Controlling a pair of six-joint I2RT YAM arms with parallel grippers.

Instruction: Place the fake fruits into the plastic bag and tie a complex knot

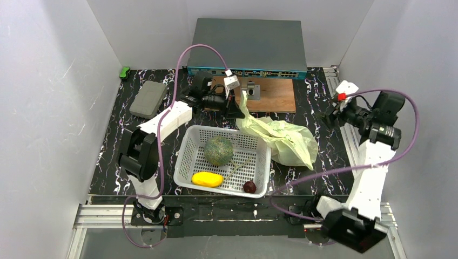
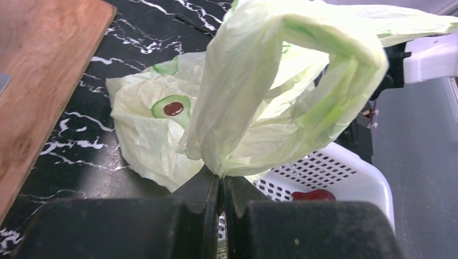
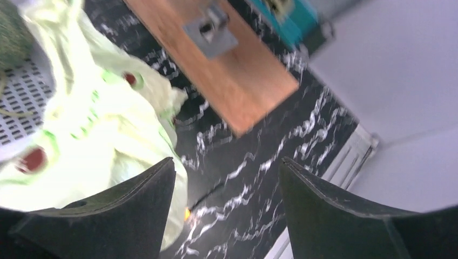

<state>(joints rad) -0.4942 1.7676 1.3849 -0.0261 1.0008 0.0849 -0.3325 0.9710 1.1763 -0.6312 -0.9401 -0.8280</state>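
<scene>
The plastic bag [image 1: 283, 137], pale green with avocado prints, lies crumpled on the black mat just right of the white basket [image 1: 189, 148]. My left gripper [image 1: 236, 110] is shut on one bag handle [image 2: 243, 108] and holds it lifted, the plastic pinched at the fingertips [image 2: 221, 175]. Three fake fruits lie in the basket: the green melon [image 1: 219, 150], the yellow mango [image 1: 207, 179] and a dark red plum [image 1: 249, 186]. My right gripper [image 1: 328, 115] hovers open to the right of the bag [image 3: 97, 118]; nothing is between its jaws [image 3: 227, 164].
A wooden board [image 1: 273, 96] with a metal bracket lies behind the bag, and a grey network switch [image 1: 246, 48] stands at the back. A grey block [image 1: 147, 99] sits at the left. White walls close in both sides.
</scene>
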